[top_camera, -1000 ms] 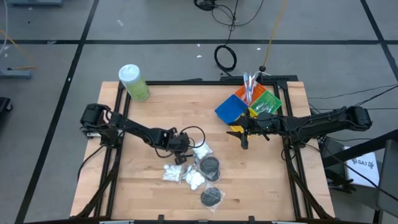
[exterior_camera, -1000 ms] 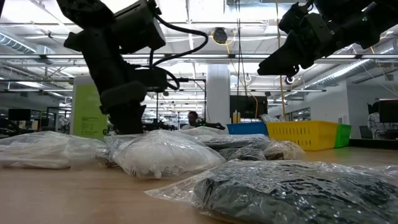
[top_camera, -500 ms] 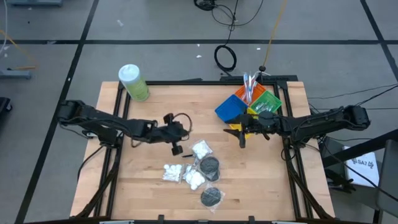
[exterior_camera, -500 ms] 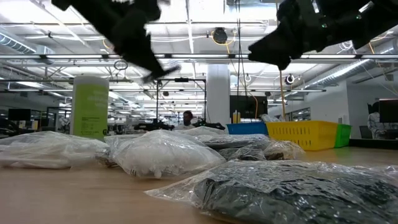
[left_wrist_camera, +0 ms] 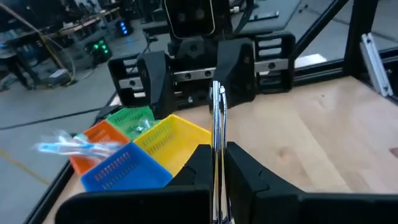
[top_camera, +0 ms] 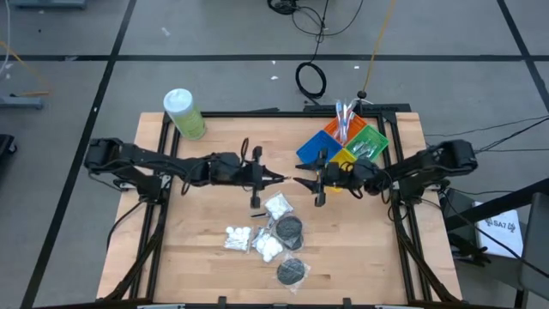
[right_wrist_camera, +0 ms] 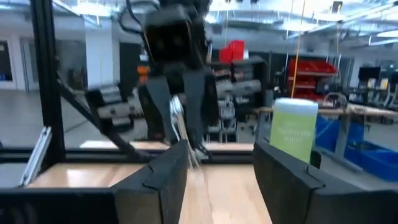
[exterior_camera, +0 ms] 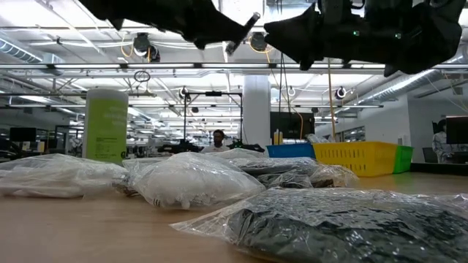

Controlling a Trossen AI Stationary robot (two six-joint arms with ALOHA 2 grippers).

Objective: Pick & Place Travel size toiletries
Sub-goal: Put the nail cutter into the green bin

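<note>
My left gripper hangs level above the middle of the table, pointing right, shut on a thin silver tube seen edge-on. My right gripper faces it, open, its fingertips still just short of the tube's free end. In the right wrist view the tube sticks out toward my open right gripper. Bags of cotton balls and black discs lie on the table below. Toothbrushes stick up out of the orange bin. My left gripper pinches the silver tube between its two fingers, at the end nearest the wrist. The fingers come level from the table's left and lie along the tube. It is lifted clear, its flat sides against the pads and its free end pointing right.
Blue, orange, yellow and green bins stand at the far right. A big green bottle with a white cap stands at the far left corner. Bare wood lies to the near left and near right of the pile.
My left gripper has risen from the pile of bags, moved toward the far and right side, and tipped from pointing down to level, carrying the silver tube up clear of the table. My right gripper has moved left toward it.
</note>
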